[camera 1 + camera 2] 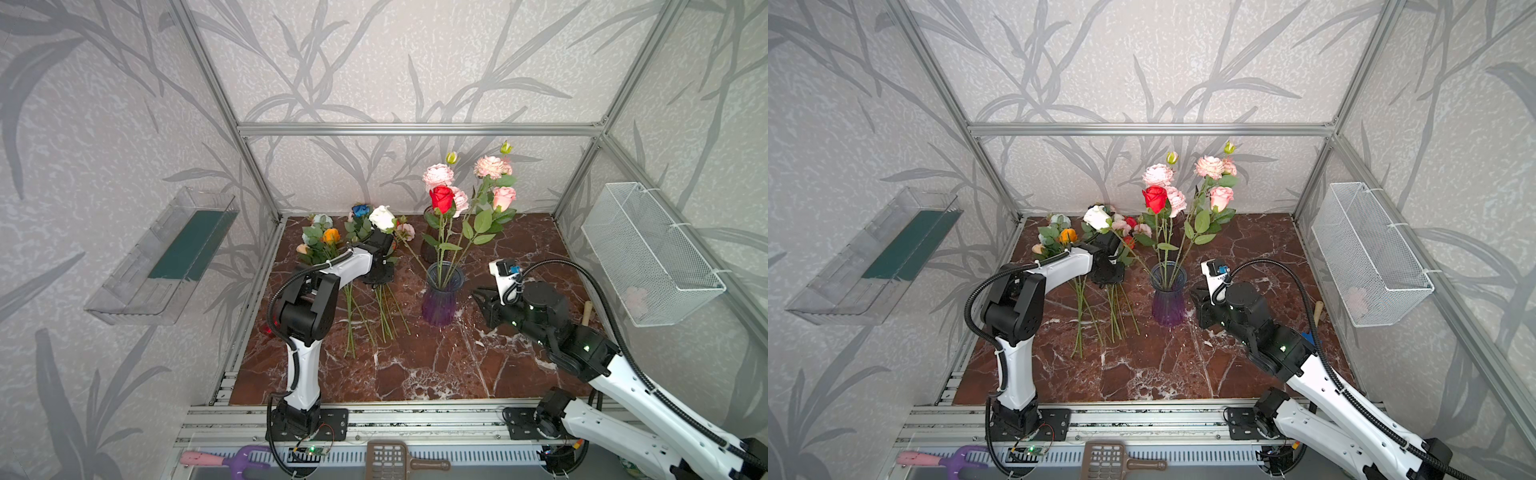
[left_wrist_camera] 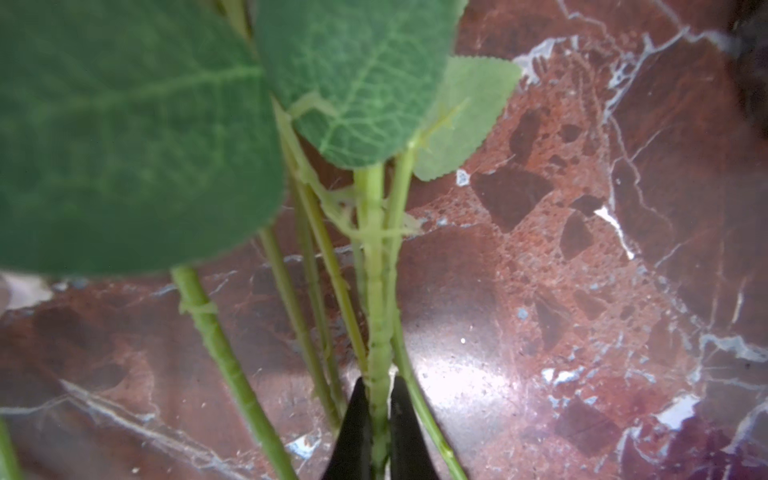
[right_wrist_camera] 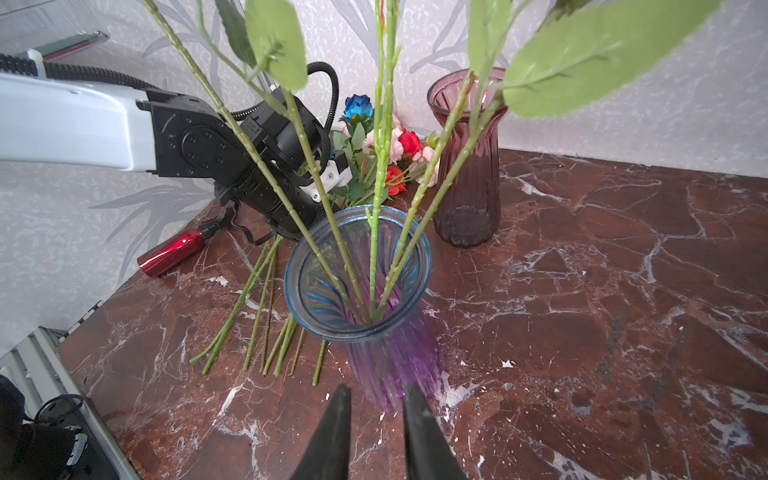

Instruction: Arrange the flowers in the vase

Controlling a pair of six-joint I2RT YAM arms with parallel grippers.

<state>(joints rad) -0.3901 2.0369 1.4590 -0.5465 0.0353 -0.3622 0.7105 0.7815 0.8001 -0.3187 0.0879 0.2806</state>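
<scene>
Currently, one green stem (image 2: 376, 291) is clamped between the closed jaws of the left gripper (image 2: 379, 382), among the loose flowers (image 1: 331, 236) laid on the table (image 1: 436, 365). Several flowers (image 1: 441, 198) are stood in the vase (image 1: 439, 309). The right gripper (image 3: 377, 390) is held narrowly parted and empty, near the vase

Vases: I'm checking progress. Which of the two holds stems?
The clear vase with a blue rim and purple base, just ahead of the right gripper; stems stand in it. The plum vase behind it looks empty.
</scene>
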